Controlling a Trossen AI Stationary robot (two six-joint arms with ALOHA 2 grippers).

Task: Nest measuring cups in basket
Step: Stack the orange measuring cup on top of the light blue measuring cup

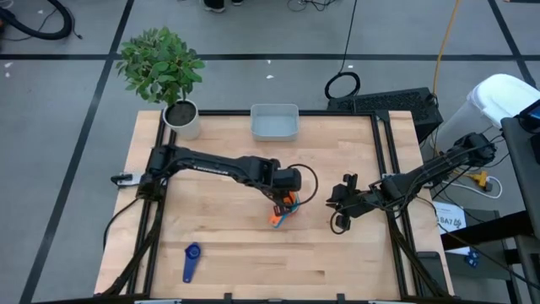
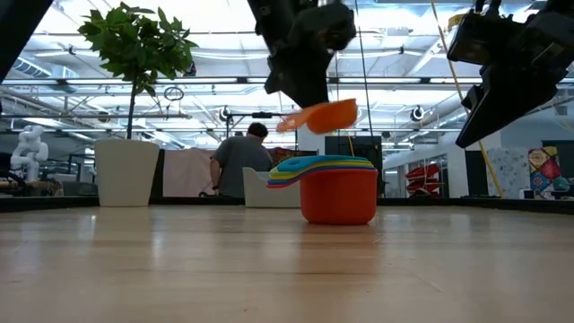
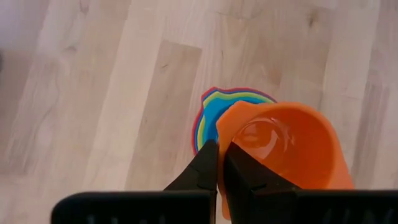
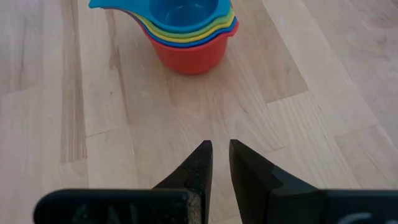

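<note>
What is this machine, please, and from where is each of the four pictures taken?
It is a robot with two dark arms at a wooden table. One picture looks down from above, one looks level across the table, and two come from cameras on the wrists. The left gripper is shut on an orange cup, held above a stack of nested cups. The right gripper waits beside the stack, holding nothing. A dark blue cup lies apart; the grey basket and a plant pot stand at the far edge.

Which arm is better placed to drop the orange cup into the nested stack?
Left. The left gripper is shut on the orange cup right above the stack; the right gripper hangs empty beside it.
</note>
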